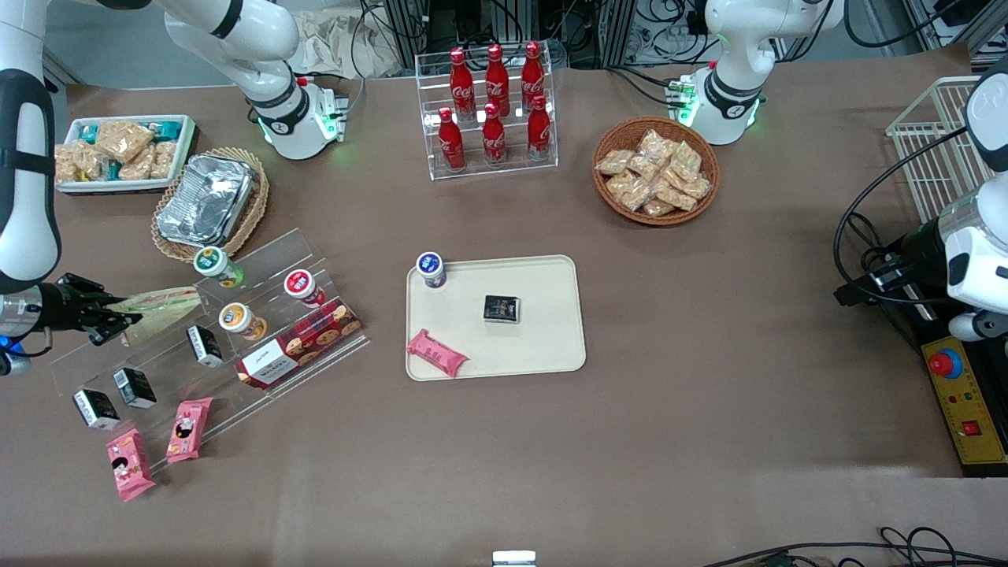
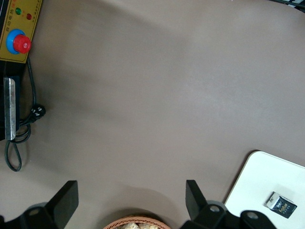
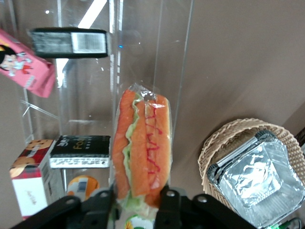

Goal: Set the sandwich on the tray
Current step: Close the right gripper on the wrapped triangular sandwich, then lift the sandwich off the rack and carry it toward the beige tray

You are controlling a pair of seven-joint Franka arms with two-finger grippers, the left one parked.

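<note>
The sandwich (image 1: pixel 161 305), a wrapped wedge with orange, red and green filling, lies on the upper step of a clear acrylic stepped shelf (image 1: pixel 315 244) toward the working arm's end of the table. My gripper (image 1: pixel 110 319) reaches down to it from above, and its two black fingers press on either side of the sandwich's (image 3: pixel 143 148) near end; the gripper (image 3: pixel 138 200) is shut on it. The cream tray (image 1: pixel 543 346) lies flat at the table's middle, a good way off from the shelf, and its corner shows in the left wrist view (image 2: pixel 257 181).
On the tray sit a small cup (image 1: pixel 431 269), a black packet (image 1: pixel 502 309) and a pink snack bar (image 1: pixel 436 353). The shelf holds cups, black packets, a biscuit box (image 1: pixel 299 343) and pink bars. A foil container in a wicker basket (image 1: pixel 206 201) stands beside the shelf.
</note>
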